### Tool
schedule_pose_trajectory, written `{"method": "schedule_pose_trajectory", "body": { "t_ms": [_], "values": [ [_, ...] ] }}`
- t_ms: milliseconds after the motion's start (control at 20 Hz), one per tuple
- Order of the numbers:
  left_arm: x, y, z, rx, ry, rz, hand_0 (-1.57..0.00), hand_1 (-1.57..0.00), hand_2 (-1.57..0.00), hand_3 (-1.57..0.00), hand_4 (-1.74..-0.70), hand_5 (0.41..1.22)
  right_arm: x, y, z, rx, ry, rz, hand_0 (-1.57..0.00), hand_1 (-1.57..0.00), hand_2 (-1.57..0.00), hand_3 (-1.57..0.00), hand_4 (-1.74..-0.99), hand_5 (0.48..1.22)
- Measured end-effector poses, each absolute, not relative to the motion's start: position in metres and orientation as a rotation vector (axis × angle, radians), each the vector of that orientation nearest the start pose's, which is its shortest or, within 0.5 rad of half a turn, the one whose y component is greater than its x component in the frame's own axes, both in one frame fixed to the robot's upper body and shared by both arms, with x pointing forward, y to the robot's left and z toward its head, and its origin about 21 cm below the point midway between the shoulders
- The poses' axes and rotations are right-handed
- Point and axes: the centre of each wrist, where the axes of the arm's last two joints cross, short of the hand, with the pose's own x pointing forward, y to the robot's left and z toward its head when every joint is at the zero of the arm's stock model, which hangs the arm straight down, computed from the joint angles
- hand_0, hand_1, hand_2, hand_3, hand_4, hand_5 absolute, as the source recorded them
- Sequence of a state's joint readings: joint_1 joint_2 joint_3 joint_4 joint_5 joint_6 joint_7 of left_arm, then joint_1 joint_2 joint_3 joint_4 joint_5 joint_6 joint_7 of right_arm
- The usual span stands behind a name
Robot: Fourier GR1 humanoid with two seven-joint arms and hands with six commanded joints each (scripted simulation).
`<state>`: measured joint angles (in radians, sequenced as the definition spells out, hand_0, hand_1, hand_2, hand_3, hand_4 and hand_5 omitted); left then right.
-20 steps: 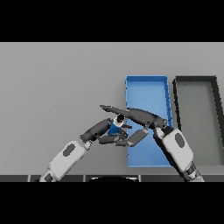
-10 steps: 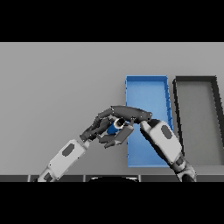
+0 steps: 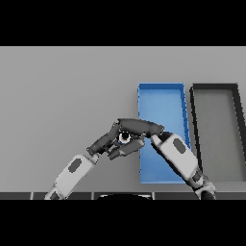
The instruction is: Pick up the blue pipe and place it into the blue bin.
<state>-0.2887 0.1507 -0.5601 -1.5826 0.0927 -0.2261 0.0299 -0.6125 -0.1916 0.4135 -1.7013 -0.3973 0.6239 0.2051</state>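
Hands: your right hand (image 3: 139, 127) and left hand (image 3: 115, 144) clasp the blue pipe (image 3: 124, 138) left of the blue bin (image 3: 161, 89); placing remains.

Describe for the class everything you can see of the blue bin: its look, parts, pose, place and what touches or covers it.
The blue bin is a long rectangular open tray, bright blue, with low walls and a flat floor, plastic by its look. It lies flat on the grey table, long side running away from the robot, just left of the dark bin, seemingly apart. Nothing shows inside it. The right hand and its forearm cross over its nearer half, hiding part of the floor and near left wall; whether they touch it cannot be told.
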Motion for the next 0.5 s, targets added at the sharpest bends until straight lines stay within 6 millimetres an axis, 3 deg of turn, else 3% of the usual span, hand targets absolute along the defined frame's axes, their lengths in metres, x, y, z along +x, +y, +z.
{"method": "schedule_pose_trajectory", "body": {
  "t_ms": [100,150,200,350,450,500],
  "values": [
    [0.2611,0.1027,0.0534,-0.590,-1.622,-0.842,-1.57,-1.57,-1.57,-1.55,-1.73,1.221,0.2971,-0.0978,0.1737,0.964,-1.668,1.223,-1.52,-1.52,-1.52,-1.51,-1.470,1.158],
    [0.2613,0.1048,0.0554,-0.593,-1.633,-0.837,-1.57,-1.57,-1.57,-1.44,-1.72,1.221,0.2971,-0.0967,0.1751,0.990,-1.662,1.208,-1.53,-1.53,-1.53,-1.52,-1.475,1.171],
    [0.2603,0.1034,0.0557,-0.597,-1.644,-0.836,-1.57,-1.51,-1.46,-1.47,-1.66,1.221,0.2950,-0.0982,0.1747,1.003,-1.668,1.193,-1.54,-1.54,-1.54,-1.53,-1.478,1.181],
    [0.2614,0.1009,0.0565,-0.549,-1.660,-0.907,-0.84,-0.79,-0.76,-0.77,-1.32,1.221,0.2931,-0.1007,0.1770,0.987,-1.688,1.180,-1.56,-1.56,-1.56,-1.55,-1.484,1.201],
    [0.2651,0.1067,0.0563,-0.554,-1.659,-0.957,-0.53,-0.51,-0.49,-0.49,-1.14,1.221,0.2938,-0.0993,0.1818,0.958,-1.672,1.182,-1.56,-1.56,-1.56,-1.56,-1.486,1.208],
    [0.2637,0.1060,0.0537,-0.547,-1.657,-0.983,-0.43,-0.41,-0.39,-0.39,-1.07,1.150,0.2906,-0.0998,0.1783,0.962,-1.676,1.179,-1.56,-1.56,-1.56,-1.56,-1.487,1.211]
  ]
}}
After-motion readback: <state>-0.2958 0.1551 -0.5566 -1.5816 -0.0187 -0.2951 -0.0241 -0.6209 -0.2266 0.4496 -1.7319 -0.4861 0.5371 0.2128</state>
